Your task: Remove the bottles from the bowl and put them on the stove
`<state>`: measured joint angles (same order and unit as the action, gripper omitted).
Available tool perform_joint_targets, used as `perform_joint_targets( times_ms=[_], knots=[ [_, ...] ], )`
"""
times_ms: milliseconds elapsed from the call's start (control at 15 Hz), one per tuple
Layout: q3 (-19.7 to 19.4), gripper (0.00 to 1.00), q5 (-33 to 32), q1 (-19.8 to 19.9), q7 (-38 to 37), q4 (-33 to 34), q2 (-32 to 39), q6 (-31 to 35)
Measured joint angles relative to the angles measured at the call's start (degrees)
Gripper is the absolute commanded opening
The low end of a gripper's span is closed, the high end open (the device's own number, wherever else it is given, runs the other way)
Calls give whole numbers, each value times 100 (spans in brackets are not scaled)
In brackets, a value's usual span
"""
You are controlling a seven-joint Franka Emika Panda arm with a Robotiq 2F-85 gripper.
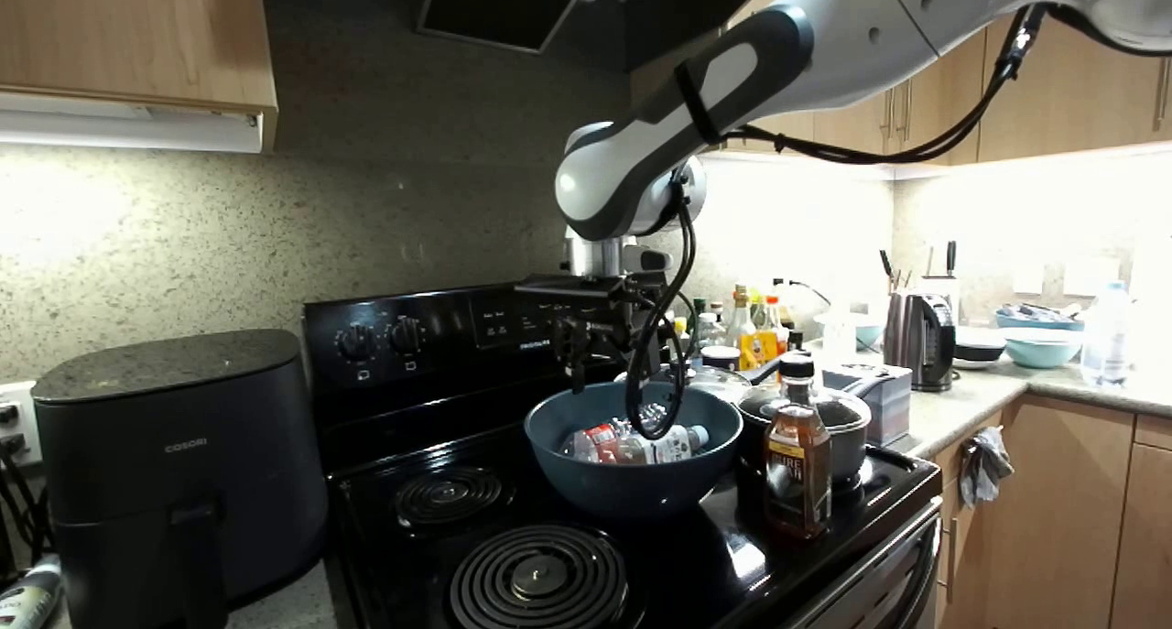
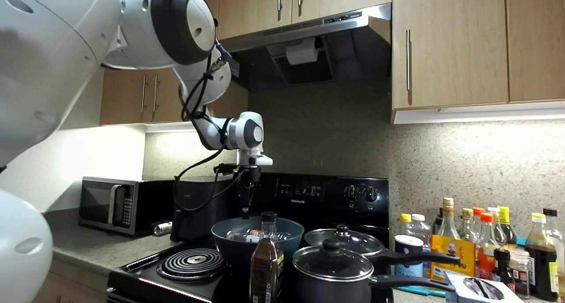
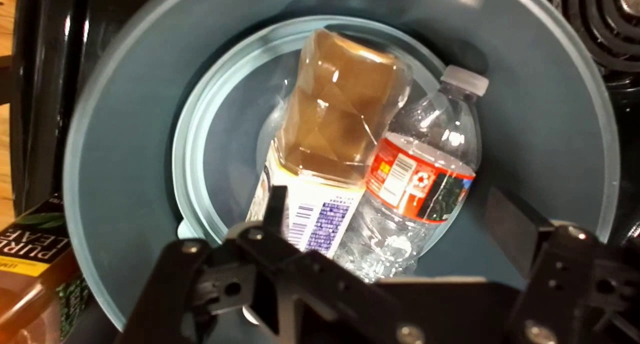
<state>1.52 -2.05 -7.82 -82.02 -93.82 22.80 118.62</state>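
In the wrist view's foreground: one black metal end effector (image 3: 390, 209), jaws spread, empty, presumably pre-grasp. Below: two clear plastic bottles (image 3: 325, 153) (image 3: 422, 179), one brownish, one red-labelled, in one deep blue round bowl (image 3: 125, 148), its wall likely stopping rolling. Beneath: one glossy black stove (image 1: 682, 560), one coil burner (image 1: 449, 492) (image 1: 538, 576) showing.

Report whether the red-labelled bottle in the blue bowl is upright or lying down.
Lying down: looking into the blue bowl, the wrist view shows the red-labelled bottle stretched lengthwise, its pale cap at one end.
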Motion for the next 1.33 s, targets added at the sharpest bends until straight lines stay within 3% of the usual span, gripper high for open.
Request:
perform_joint_targets(
  times_ms=[1000, 1067, 1133, 1333],
  knots=[
    [-410, 100, -1, -18, -167, 1231, 1258, -408],
    [-410, 97, 3, -16, -167, 1299, 1314, -484],
    [-410, 73, 7, -15, -167, 1370, 1368, -565],
    [-410, 65, 13, -14, -167, 1577, 1480, -785]
  ],
)
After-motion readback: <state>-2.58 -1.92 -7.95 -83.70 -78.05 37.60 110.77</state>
